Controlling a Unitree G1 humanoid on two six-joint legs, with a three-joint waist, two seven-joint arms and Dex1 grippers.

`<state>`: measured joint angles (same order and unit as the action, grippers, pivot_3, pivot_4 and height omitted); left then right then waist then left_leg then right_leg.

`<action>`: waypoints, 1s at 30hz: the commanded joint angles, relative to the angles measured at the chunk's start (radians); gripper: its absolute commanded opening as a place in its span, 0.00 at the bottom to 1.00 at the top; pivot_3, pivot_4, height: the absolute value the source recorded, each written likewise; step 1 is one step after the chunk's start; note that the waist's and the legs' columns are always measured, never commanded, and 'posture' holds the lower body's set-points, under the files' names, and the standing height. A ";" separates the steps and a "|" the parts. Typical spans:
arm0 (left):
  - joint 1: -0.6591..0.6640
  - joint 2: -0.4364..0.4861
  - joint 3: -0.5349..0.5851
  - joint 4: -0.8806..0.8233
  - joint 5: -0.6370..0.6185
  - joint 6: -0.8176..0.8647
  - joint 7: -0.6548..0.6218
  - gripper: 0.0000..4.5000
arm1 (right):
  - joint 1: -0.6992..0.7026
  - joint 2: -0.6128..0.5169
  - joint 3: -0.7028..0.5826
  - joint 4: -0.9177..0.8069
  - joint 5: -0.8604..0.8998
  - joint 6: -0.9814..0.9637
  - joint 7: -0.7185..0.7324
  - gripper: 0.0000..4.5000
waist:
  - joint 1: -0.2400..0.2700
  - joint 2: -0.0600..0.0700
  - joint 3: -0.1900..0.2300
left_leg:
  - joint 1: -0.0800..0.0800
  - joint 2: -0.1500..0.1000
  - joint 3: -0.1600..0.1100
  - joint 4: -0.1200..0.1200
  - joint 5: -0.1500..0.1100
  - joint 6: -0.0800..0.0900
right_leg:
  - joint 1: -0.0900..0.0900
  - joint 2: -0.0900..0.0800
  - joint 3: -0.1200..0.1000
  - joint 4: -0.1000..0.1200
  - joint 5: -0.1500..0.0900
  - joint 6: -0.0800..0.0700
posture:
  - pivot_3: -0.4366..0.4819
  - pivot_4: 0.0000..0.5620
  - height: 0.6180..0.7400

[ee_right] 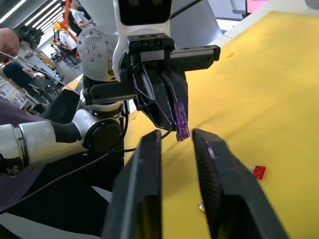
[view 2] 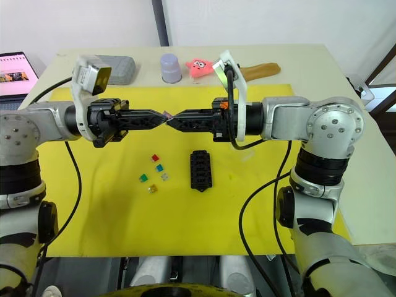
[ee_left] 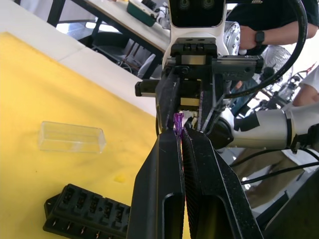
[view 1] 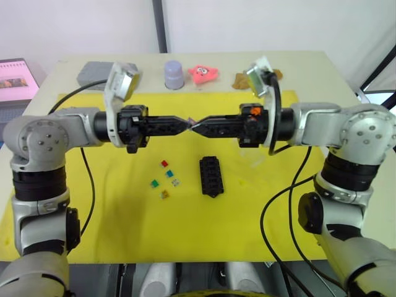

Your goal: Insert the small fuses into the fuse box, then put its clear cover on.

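Left claw (ee_left: 180,130) pinched shut on a purple fuse (ee_right: 181,121), held in the air above the yellow mat (view 1: 124,216), tips pointing toward the right claw (ee_right: 175,135). Right claw meeting it tip to tip over the middle of the mat, fingers parted, purple fuse standing between them without clear contact. Black fuse box (view 1: 211,176) flat on the mat just below the two claws, slots up and looking empty. Five more small fuses (view 1: 166,179) scattered on the mat just left of the box: red, teal, green, pale grey, amber. Clear cover (ee_left: 71,137) lying on the mat near the box, on its right side. Along the far edge of the worktop (view 1: 309,62): grey case (view 2: 117,67), lilac cup (view 1: 174,74), pink toy (view 1: 203,73).
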<state>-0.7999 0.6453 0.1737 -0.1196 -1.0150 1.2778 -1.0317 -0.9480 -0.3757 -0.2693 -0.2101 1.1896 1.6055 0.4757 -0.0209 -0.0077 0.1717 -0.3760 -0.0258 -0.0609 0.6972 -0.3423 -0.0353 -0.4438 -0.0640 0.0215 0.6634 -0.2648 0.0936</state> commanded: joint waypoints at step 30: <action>0.018 0.032 -0.010 -0.036 -0.038 -0.019 -0.004 0.00 | -0.005 -0.040 0.034 -0.015 0.082 -0.038 -0.036 0.14 | 0.000 0.000 0.000 | 0.000 0.000 0.000 0.000 0.000 0.000 | 0.000 0.000 0.000 0.000 0.000 0.000 | 0.48 0.27 1.00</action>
<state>-0.7789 0.6657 0.1684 -0.1272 -1.0351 1.2741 -1.0329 -0.9443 -0.4109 -0.2335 -0.2101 1.2422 1.5839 0.4411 -0.0206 -0.0078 0.1717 -0.3761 -0.0257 -0.0609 0.6970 -0.3423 -0.0352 -0.4438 -0.0640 0.0215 0.6630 -0.2648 0.0936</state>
